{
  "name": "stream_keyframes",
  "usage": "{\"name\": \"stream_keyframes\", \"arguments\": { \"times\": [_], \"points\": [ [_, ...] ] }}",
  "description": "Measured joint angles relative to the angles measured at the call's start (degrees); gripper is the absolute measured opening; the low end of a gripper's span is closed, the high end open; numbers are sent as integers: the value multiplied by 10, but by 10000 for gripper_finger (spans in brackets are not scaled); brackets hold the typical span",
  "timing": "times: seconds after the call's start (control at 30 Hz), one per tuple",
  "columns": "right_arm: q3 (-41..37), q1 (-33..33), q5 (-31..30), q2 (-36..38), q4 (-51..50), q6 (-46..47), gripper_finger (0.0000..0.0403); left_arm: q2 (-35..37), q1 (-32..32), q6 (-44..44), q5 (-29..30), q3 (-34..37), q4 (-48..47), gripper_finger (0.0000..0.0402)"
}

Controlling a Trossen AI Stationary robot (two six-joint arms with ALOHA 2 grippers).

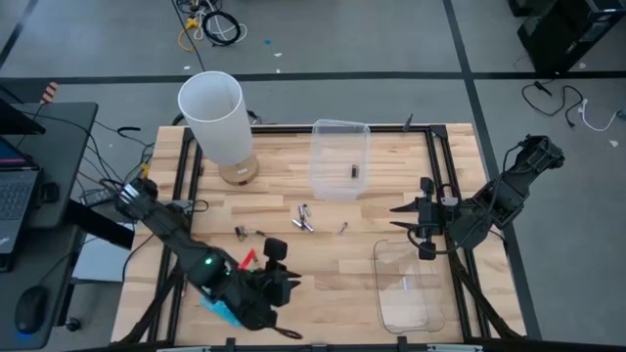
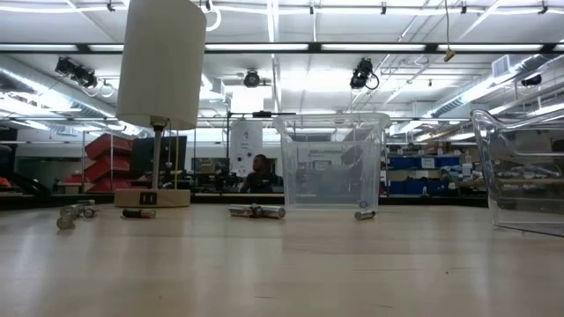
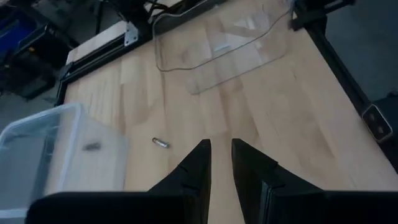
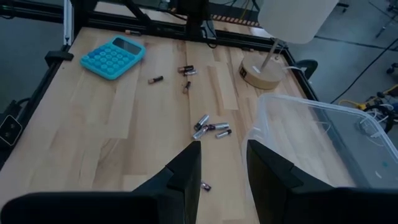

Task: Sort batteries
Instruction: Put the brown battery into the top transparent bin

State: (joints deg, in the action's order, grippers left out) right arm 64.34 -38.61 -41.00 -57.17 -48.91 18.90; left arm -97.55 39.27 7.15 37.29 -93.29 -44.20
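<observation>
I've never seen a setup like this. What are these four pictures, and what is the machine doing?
It is one table seen by four cameras: overhead, at tabletop height, and one on each arm's wrist. Two dark robot arms work here. The left gripper and right gripper both hover with jaws apart, holding nothing. Small batteries lie scattered on the wooden table, to be sorted. Two clear tubs wait: one already holds a battery, the other sits near the right arm. There is also a lamp and a blue calculator.
</observation>
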Motion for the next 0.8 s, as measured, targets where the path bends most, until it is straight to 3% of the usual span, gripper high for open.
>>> {"name": "stream_keyframes", "arguments": {
  "times": [0.17, 0.33, 0.63, 0.8],
  "points": [
    [0, 0, 1, 0, 4, 0, 115, 48, -36, 34, -41, 90, 49, 64],
    [0, 0, 1, 0, 5, 3, 115, 100, -65, 113, -56, 188, 35, 64],
    [0, 0, 1, 0, 9, 4, 115, 154, -116, 132, -72, 342, 39, 64],
    [0, 0, 1, 0, 16, 4, 115, 167, -162, 142, -127, 418, 42, 58]
  ]
}}
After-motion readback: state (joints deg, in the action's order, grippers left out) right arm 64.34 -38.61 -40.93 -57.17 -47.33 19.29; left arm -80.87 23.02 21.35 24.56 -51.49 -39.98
